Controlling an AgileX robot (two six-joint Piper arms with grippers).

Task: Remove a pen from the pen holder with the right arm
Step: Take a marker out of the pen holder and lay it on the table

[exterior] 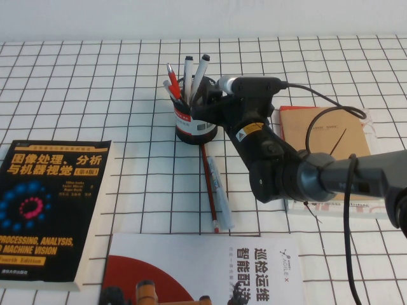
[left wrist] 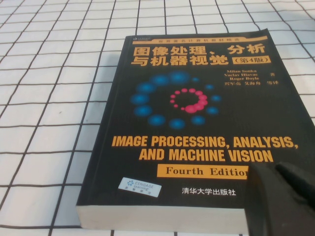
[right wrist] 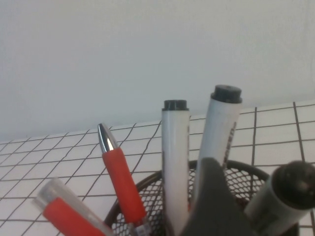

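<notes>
My right gripper is spread at the pen holder to fit a white pen; my left gripper hangs in front of the book. Its state I cannot tell.

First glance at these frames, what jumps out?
The right gripper, open at the mesh pen holder stuffed with markers and red pens, mid-table. In front of it lie two loose pens. The left gripper hangs in front of the black book, near left.
</notes>
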